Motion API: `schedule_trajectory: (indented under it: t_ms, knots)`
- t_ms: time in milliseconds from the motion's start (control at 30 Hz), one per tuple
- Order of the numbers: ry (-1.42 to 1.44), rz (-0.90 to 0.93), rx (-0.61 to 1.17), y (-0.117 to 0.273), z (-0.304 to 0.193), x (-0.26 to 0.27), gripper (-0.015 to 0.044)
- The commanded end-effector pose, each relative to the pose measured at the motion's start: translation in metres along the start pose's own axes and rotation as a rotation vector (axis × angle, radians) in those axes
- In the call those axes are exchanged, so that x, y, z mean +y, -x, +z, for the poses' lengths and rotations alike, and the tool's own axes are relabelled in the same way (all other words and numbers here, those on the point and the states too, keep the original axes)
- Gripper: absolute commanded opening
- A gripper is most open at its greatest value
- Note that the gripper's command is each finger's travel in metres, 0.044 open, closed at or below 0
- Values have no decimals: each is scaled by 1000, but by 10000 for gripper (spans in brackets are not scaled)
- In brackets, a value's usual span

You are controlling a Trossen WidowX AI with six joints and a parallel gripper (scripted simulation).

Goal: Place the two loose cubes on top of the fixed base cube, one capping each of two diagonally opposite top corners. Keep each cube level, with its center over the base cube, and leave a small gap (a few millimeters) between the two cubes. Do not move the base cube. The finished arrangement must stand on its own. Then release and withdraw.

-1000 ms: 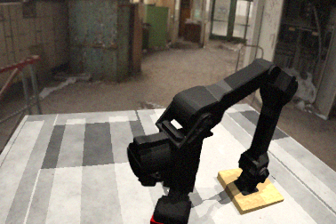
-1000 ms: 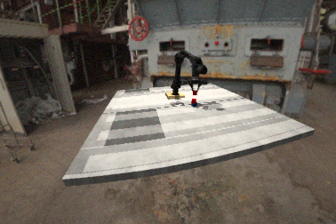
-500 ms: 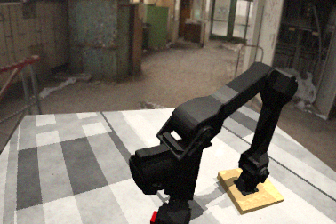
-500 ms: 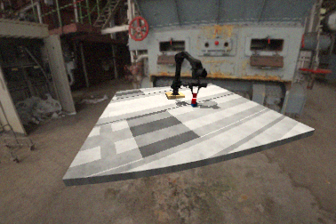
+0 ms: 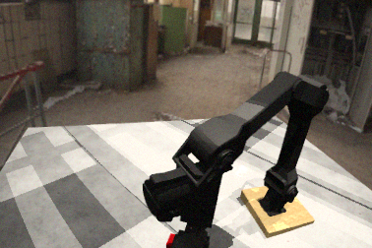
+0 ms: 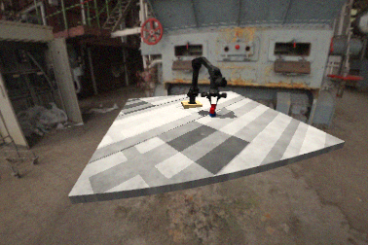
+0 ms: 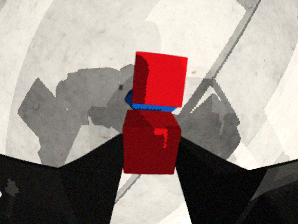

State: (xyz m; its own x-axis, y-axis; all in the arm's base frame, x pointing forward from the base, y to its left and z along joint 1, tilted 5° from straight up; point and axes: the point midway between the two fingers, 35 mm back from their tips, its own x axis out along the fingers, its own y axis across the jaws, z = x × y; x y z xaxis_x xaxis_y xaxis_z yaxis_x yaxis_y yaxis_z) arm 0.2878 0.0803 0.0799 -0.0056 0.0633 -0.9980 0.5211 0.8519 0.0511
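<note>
The blue base cube stands on the table, mostly hidden in the wrist view under a bright red cube. That cube sits on top of it, over its far side in the wrist view. My gripper is shut on a dark red cube, which shows close to the near side of the bright red cube. I cannot tell whether the held cube touches the base or the other cube. In the top view a bit of red cube shows at the bottom edge, beside the gripper; the rest is hidden or cut off.
The arm's foot stands on a yellow wooden plate at the back of the table. The arm reaches from there over the cubes. Its shadows fall on the table around them.
</note>
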Motion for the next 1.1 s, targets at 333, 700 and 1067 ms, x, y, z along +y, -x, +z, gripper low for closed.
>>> schedule_trajectory:
  t_ms: [333, 700, 1067]
  knots:
    - [-6, -10, 17, -15, -2, -2, 105]
    - [-6, -10, 17, -15, -2, -2, 105]
    - [-6, -10, 17, -17, -2, -2, 105]
